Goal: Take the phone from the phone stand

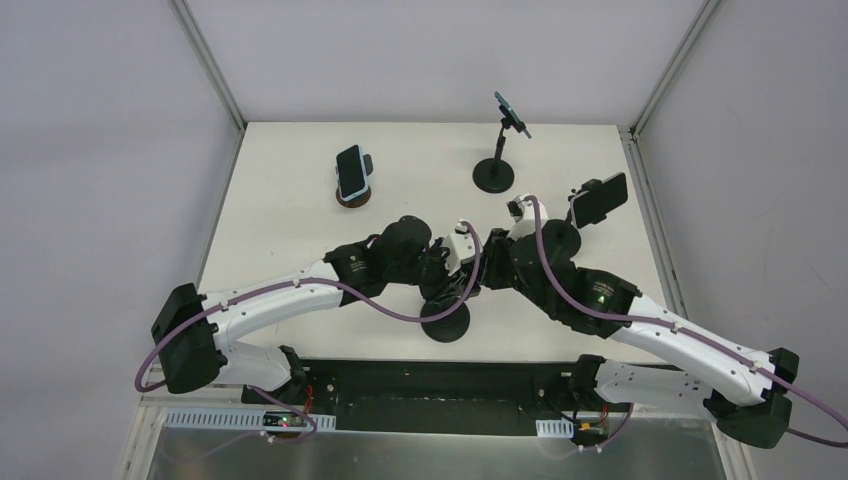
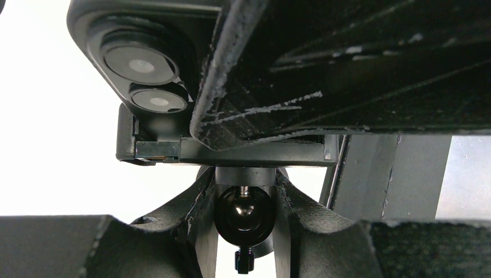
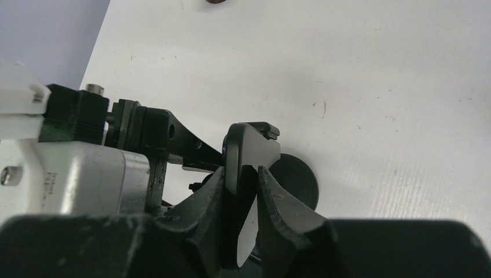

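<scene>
Top external hides the grip behind both arms mid-counter. Right wrist: right claw clenched on phone edge. Left wrist: left claw clamps phone stand neck under phone.

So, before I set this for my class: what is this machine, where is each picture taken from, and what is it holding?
These are two robot arms bolted to a white table. One picture looks down from above; the other two come from cameras on each wrist. The left tool grips a phone stand at its ball joint, under the phone. The right tool has its fingers on either side of a thin black edge, probably that phone. Three other stands holding phones sit further back.
</scene>
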You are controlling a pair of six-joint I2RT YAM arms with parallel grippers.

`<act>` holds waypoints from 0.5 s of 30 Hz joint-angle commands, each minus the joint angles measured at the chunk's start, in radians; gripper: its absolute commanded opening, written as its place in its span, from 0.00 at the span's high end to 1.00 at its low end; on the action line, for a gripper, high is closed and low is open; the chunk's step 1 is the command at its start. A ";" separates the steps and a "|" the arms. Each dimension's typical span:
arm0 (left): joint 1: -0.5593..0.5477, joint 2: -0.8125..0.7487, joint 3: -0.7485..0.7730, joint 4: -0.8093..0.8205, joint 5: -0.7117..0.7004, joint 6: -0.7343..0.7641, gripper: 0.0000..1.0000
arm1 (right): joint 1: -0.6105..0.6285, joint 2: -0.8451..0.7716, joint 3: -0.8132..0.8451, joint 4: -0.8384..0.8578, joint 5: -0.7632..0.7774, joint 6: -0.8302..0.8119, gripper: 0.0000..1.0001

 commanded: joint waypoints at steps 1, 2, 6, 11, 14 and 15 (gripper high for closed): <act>-0.002 0.004 0.033 -0.060 0.048 -0.009 1.00 | 0.000 0.021 0.000 -0.042 0.029 -0.023 0.81; -0.002 0.002 0.032 -0.060 0.048 -0.008 1.00 | 0.000 0.021 0.005 -0.056 0.040 -0.022 0.85; -0.002 -0.013 0.027 -0.059 0.035 -0.006 1.00 | 0.000 0.018 0.017 -0.120 0.084 -0.003 1.00; -0.003 -0.049 0.019 -0.060 -0.006 -0.004 1.00 | 0.001 -0.020 -0.015 -0.147 0.089 0.020 1.00; -0.003 -0.068 0.013 -0.059 -0.014 -0.009 1.00 | 0.000 -0.046 -0.050 -0.146 0.080 0.028 0.98; -0.004 -0.073 0.012 -0.060 -0.012 -0.015 1.00 | 0.001 -0.056 -0.058 -0.146 0.072 0.026 0.95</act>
